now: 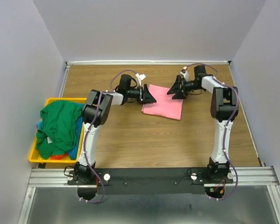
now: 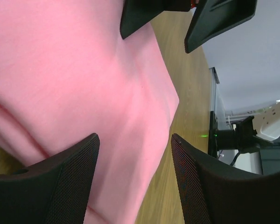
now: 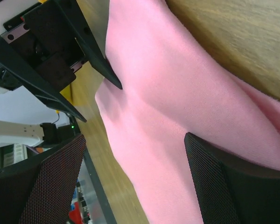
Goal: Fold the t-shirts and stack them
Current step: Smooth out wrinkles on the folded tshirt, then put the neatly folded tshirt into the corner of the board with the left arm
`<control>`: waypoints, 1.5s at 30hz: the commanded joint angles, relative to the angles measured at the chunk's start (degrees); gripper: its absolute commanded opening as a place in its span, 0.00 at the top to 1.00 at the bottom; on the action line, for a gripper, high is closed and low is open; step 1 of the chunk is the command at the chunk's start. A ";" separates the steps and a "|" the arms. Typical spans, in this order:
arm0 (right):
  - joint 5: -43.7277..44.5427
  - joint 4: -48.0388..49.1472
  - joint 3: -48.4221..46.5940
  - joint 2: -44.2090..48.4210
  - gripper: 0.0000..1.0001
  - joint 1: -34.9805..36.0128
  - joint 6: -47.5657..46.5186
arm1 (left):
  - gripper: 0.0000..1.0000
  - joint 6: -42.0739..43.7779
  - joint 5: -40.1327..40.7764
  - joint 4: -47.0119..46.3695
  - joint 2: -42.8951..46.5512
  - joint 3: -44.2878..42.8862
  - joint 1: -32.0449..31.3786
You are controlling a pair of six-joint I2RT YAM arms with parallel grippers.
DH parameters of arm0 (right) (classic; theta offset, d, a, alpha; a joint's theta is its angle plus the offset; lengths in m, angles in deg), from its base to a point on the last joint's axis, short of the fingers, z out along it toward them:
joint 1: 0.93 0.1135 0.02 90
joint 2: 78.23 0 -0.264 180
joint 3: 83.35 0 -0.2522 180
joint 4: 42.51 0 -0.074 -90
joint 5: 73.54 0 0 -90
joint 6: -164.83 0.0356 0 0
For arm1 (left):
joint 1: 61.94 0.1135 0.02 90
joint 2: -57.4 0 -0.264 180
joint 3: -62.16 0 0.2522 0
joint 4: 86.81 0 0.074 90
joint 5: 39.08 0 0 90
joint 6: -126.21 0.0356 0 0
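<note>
Two spread wide, holding nothing: left gripper (image 1: 152, 96), right gripper (image 1: 171, 94) | pink shirt (image 1: 162, 108) folded, far middle of table (image 1: 144, 144), between them | next, likely: pinch both side edges through all layers, lift level

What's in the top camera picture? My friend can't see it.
A folded pink t-shirt lies on a wooden table, with the left end effector and right end effector open at its far corners. A yellow bin at left holds a green t-shirt.
</note>
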State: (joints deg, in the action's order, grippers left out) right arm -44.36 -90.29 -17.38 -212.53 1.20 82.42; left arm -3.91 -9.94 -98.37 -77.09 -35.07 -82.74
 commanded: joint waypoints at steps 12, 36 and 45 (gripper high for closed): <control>11.13 -1.83 -4.06 12.12 0.00 -0.63 -7.06 | 0.18 38.61 42.90 32.94 22.25 -7.24 -6.87; 32.16 -6.14 16.86 32.61 0.00 -8.99 -11.02 | 0.10 38.44 60.42 52.98 -1.98 -25.61 -19.90; 31.64 -7.02 14.14 31.03 0.00 -9.34 -11.29 | 0.13 42.49 62.97 57.83 -1.56 -23.85 -9.38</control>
State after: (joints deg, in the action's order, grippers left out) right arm -13.54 -95.80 -1.05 -182.04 -7.44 71.95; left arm 36.18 47.98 -48.71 -77.60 -61.36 -99.43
